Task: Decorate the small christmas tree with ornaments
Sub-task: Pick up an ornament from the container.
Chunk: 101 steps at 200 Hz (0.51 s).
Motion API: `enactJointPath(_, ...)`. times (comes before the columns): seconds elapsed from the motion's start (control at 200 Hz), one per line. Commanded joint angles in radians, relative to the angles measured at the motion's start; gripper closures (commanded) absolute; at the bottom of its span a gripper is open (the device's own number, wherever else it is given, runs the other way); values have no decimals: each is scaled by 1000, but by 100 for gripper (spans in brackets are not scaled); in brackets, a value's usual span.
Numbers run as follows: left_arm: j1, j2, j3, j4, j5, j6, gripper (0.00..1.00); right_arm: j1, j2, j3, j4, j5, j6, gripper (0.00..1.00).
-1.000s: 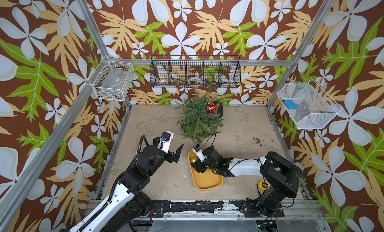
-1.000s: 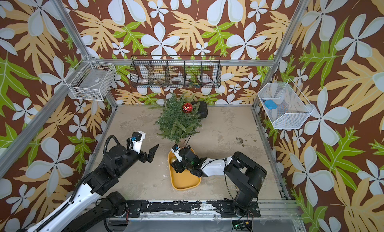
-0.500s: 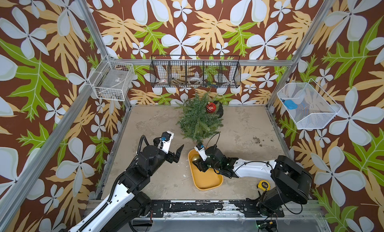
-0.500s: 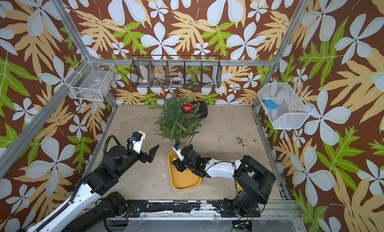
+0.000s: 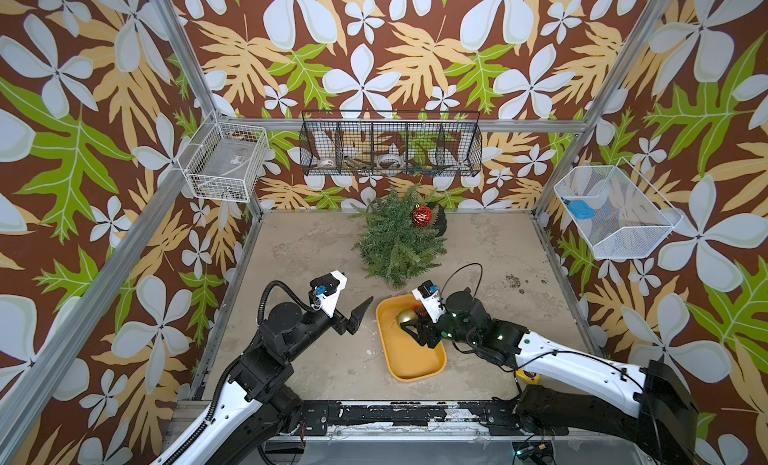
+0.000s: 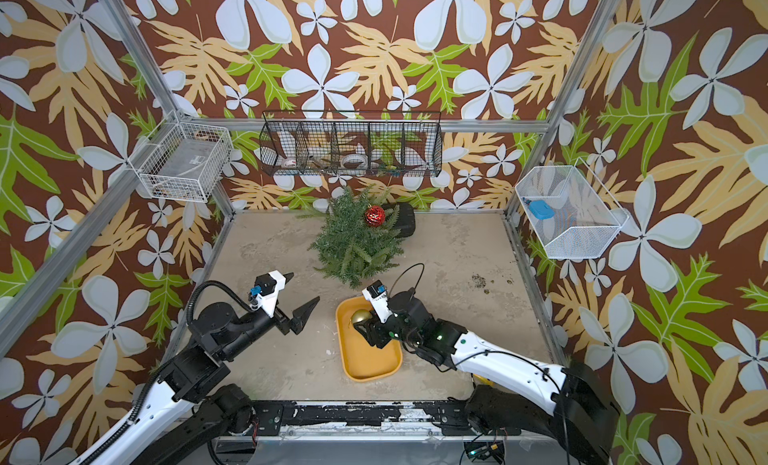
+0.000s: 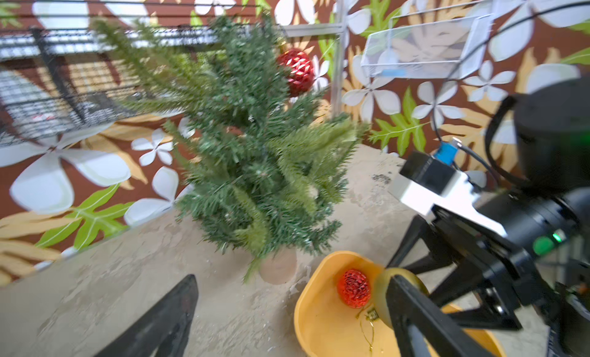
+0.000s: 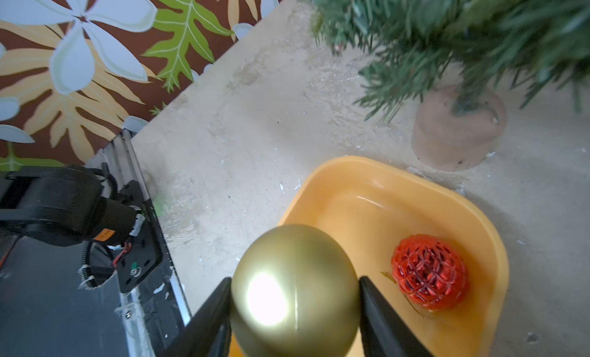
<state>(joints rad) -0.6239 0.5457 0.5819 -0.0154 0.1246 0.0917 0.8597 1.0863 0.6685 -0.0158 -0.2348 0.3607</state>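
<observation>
A red bauble [image 7: 295, 72] hangs on the tree [image 7: 255, 154]; another red bauble [image 7: 353, 288] lies in the tray [image 7: 319, 320].

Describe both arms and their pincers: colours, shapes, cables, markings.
The left arm and right arm have white shells between black joints. The left carries a ribbed black hose, the right a thin black cable and green lights. Each wrist bears a white camera bracket with a blue plug. The left pincer and right pincer have black, tapering fingers.

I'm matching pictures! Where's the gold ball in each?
Top view: gold ball, below centre, in the yellow tray.
Top view: gold ball, same spot.
Left wrist: gold ball half hidden beside the red ball.
Right wrist: gold ball gripped by the right tool.
Landmark: the yellow tray.
</observation>
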Motion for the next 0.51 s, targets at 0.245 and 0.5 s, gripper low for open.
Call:
enactJointPath(0.245,-48,-14,-21,181,453,160,9,-63,-162,213,-309,-324,-55,41)
enactJointPath(0.5,-117,21,36,180,555,234,5,-63,-181,312,-347,-479,-12,41)
